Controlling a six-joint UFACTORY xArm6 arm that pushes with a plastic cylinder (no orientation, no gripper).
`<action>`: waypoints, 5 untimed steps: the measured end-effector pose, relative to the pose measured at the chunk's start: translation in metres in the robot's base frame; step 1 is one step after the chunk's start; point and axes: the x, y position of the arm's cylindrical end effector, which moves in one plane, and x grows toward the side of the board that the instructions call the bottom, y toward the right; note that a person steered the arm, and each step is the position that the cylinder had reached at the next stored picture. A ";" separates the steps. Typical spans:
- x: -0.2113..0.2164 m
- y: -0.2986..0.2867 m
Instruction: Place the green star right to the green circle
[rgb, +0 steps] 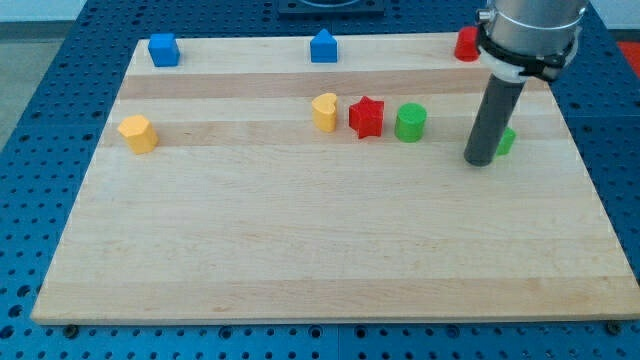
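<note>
No pincer is carried by the arm; it ends in a straight dark rod, so nothing is clamped or held, and no opening can be told. My tip (481, 160) is seen resting on the wooden surface (330, 250), well to the view's right of the green circle (410, 122). A small green block (507, 141), largely hidden behind the rod, is seen at the tip's right side, touching or just beside it; its shape cannot be made out, though it is presumably the green star.

Taking the green circle as landmark: the red star (367, 117) is placed just beside it on the view's left, and the yellow heart-like block (324, 111) lies just beyond that star, further left. The second yellow block (138, 132) is found far to the view's left of the circle, near the surface's left edge. Toward the view's top from the circle, a blue block (323, 46) is set near the far edge, another blue block (163, 49) lies up and far left, and a red block (467, 44) is seen up and to the right, partly covered by the arm's body.
</note>
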 end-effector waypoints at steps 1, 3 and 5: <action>-0.006 0.004; -0.006 -0.048; -0.028 -0.033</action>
